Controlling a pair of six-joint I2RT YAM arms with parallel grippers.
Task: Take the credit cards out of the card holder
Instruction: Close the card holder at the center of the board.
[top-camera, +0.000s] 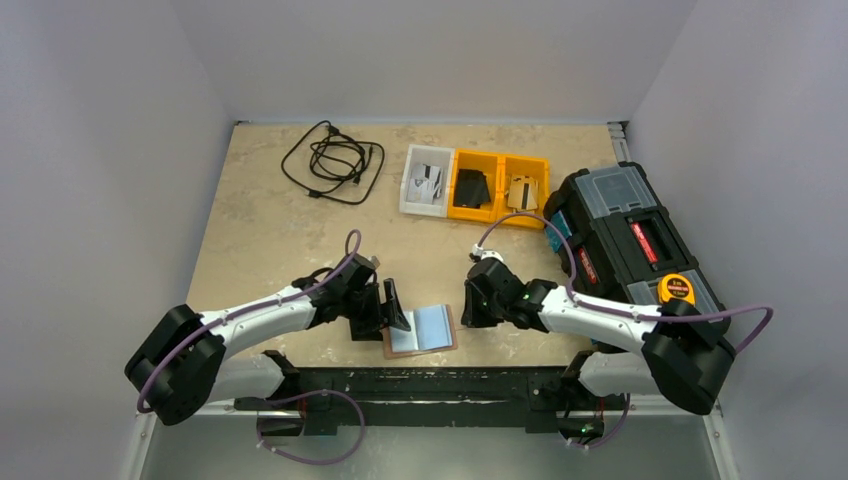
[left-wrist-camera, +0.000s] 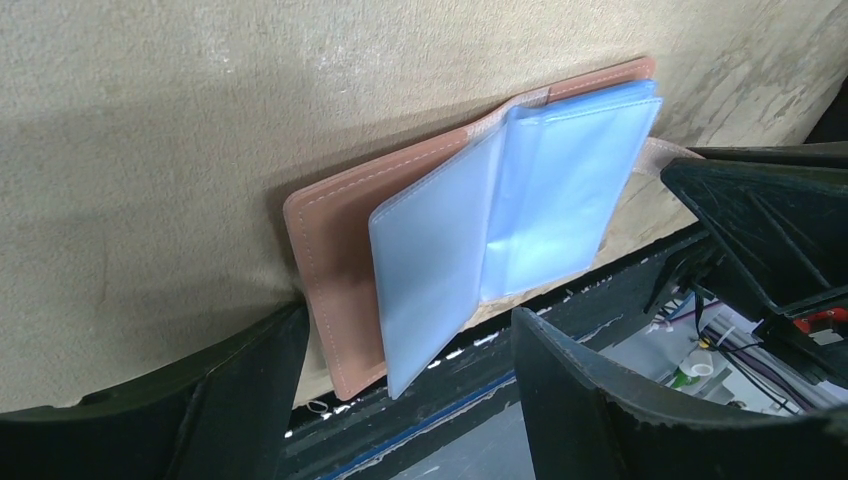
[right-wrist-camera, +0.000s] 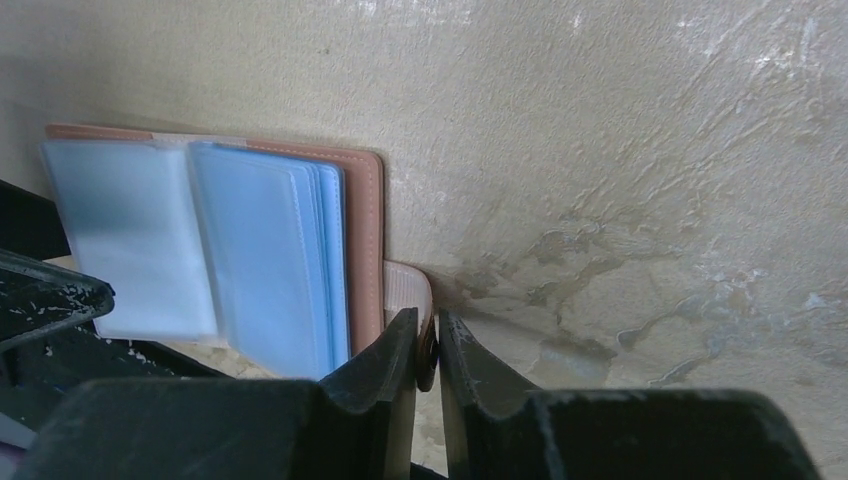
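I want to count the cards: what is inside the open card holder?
Inside the card holder lie pale blue plastic sleeves, fanned open. Whether cards sit in them cannot be seen: the sleeves are cloudy.

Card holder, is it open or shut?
Open. The card holder lies spread flat on the table, its pink cover down and blue plastic sleeves showing.

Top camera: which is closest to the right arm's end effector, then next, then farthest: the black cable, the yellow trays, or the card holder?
1. The card holder, just left of the right end effector, at the table's near edge.
2. The yellow trays, farther back, slightly to the right.
3. The black cable, far back on the left.
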